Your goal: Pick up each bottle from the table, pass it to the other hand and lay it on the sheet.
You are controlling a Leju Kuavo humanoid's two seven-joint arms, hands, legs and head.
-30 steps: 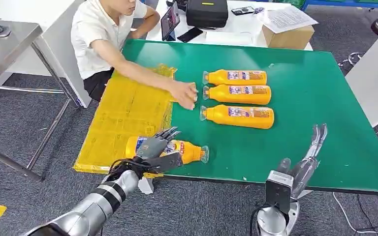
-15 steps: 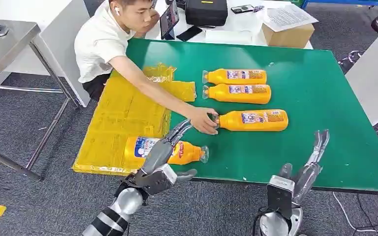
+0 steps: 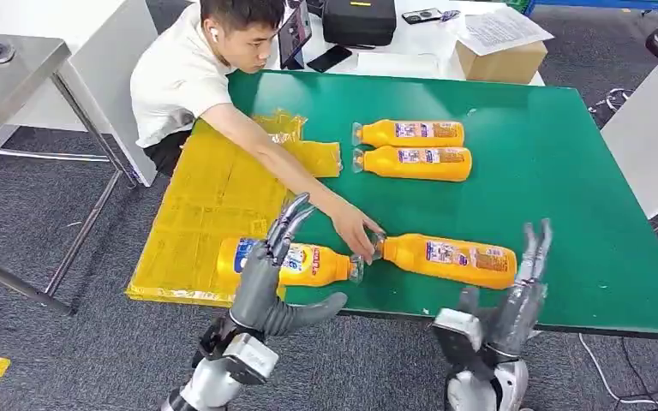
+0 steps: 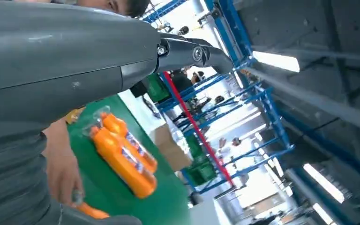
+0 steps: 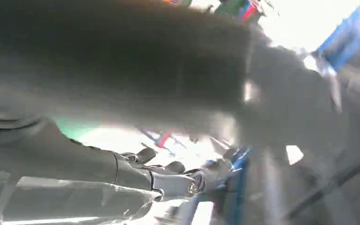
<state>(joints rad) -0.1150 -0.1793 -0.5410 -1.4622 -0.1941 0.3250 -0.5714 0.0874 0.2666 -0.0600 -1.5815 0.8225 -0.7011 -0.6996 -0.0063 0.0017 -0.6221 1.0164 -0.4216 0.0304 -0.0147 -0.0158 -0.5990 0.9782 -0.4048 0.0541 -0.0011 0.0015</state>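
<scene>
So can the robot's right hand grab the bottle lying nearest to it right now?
Probably not yet. The right hand is open and close to that bottle, with bare table between, but a person's hand is on its cap end, so grabbing now looks risky.

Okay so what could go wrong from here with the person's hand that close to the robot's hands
The person's hand grips the cap end of the orange plastic bottle nearest the table's front edge, between the open left hand and open right hand; a reach now could strike it. The labelled orange bottle lies half on the yellow plastic sheet, half on the green table, and might roll off.
</scene>
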